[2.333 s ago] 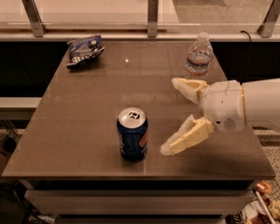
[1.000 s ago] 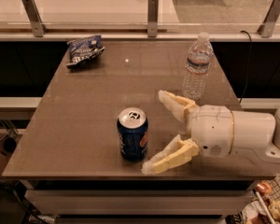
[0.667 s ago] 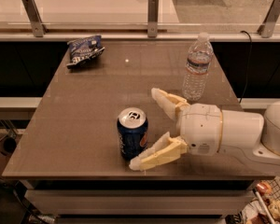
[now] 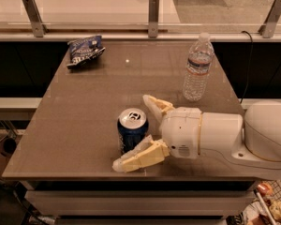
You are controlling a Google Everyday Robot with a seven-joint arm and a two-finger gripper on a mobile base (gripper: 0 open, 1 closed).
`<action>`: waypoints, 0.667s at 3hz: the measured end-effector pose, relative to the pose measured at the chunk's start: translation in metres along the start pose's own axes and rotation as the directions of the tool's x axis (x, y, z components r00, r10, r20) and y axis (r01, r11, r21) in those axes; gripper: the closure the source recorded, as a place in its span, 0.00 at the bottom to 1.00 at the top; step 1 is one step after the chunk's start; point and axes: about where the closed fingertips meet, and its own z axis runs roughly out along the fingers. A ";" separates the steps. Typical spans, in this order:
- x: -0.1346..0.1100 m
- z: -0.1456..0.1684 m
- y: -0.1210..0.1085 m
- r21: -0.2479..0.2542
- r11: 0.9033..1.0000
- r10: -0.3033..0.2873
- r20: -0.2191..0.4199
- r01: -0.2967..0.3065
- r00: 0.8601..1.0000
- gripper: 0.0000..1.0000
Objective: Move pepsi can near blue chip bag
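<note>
The pepsi can [image 4: 132, 131], dark blue with a silver top, stands upright near the front edge of the brown table [image 4: 79, 111]. My gripper [image 4: 131, 132] reaches in from the right and is open. One cream finger [image 4: 141, 156] lies in front of the can and the other finger [image 4: 156, 106] is behind it to the right, so the can stands between them and neither is clamped on it. The blue chip bag [image 4: 85, 50] lies flat at the far left corner of the table, well away from the can.
A clear plastic water bottle [image 4: 197, 68] stands upright at the right side of the table, just behind my arm [image 4: 225, 135]. A glass rail with metal posts [image 4: 153, 11] runs along the table's far edge.
My gripper has moved left across the table from beside the bottle toward the can, and its open fingers now stand on either side of the can. The can, bag and bottle have not moved.
</note>
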 end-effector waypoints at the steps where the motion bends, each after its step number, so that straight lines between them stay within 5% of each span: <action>1: 0.011 0.009 -0.001 0.005 1.000 0.020 -0.034 -0.020 0.999 0.02; 2: 0.008 0.010 0.000 0.003 1.000 0.014 -0.035 -0.014 0.999 0.19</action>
